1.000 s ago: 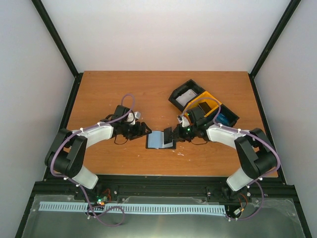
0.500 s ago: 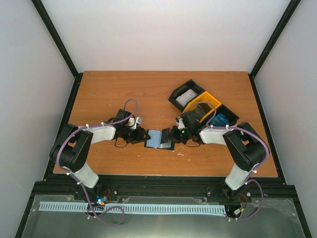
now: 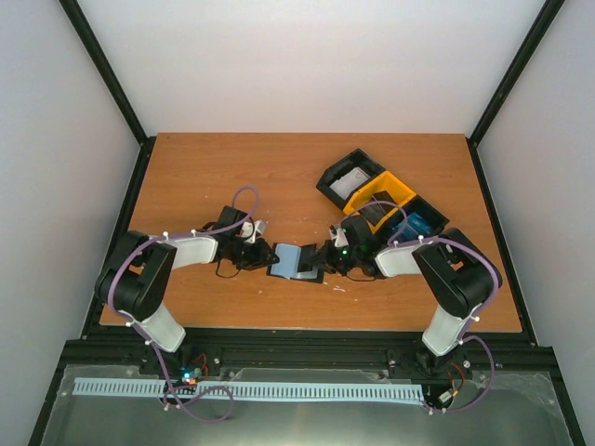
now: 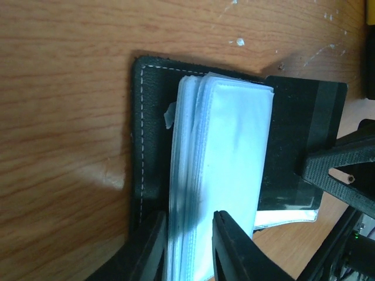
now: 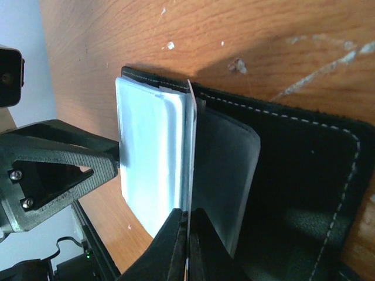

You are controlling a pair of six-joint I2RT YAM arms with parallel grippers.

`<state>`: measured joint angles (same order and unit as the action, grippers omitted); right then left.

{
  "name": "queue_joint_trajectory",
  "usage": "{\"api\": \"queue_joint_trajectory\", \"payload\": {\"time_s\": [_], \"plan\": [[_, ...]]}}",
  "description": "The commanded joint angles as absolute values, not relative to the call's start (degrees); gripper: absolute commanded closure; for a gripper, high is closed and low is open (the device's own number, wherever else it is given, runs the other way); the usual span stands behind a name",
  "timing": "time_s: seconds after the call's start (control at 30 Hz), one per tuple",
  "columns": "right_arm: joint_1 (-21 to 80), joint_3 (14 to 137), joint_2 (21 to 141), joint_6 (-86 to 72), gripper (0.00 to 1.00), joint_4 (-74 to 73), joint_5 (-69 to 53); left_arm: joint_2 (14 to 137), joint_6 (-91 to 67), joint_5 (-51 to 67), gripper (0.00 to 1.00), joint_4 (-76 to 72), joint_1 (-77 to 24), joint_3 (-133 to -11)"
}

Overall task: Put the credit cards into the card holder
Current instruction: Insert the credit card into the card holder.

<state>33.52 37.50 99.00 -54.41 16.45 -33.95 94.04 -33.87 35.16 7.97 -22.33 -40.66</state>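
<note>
The black card holder [image 3: 296,263] lies open on the table between my two grippers, its stack of pale blue-white sleeves [image 4: 225,158] fanned upward. My left gripper [image 4: 190,237] is closed around the near end of that sleeve stack, one finger on each side; it also shows in the top view [image 3: 264,255]. My right gripper [image 5: 188,219] is shut on a thin credit card [image 5: 188,146], seen edge-on and standing between the sleeves. In the left wrist view that card [image 4: 304,140] looks dark with a grey stripe. In the top view the right gripper [image 3: 323,261] sits at the holder's right edge.
A black-and-yellow three-compartment tray [image 3: 395,190] stands behind the right arm, with blue cards [image 3: 418,224] in its right compartment and a white card [image 3: 350,179] in the far one. The holder's stitched black flap [image 5: 304,199] lies flat on the wood.
Both grippers have closed in on the card holder from either side. The right gripper has moved left with its card into the sleeves. The holder has shifted slightly left.
</note>
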Motion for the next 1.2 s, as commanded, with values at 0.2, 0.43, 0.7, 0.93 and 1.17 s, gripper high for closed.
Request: {"api": "queue_joint_trajectory", "payload": {"time_s": [0.2, 0.43, 0.7, 0.93, 1.17], "plan": [[34.45, 34.22, 96.08, -57.29, 0.97, 20.53, -33.77, 93.78, -33.91, 30.91, 0.84, 8.09, -22.24, -39.58], [35.32, 34.38, 90.86, -54.35, 0.97, 13.73, -26.56, 93.76, -34.27, 29.48, 0.86, 8.48, -22.24, -39.64], [37.41, 36.83, 96.59, -55.12, 0.97, 16.65, -29.51, 93.74, -34.10, 29.10, 0.87, 8.52, -22.26, -39.76], [37.87, 37.26, 98.29, -56.53, 0.97, 20.78, -31.06, 93.67, -33.93, 29.18, 0.88, 8.53, -22.23, -39.78], [37.88, 35.47, 96.18, -57.72, 0.97, 22.13, -29.35, 93.22, -34.06, 28.97, 0.88, 8.57, -22.24, -39.66]]}}
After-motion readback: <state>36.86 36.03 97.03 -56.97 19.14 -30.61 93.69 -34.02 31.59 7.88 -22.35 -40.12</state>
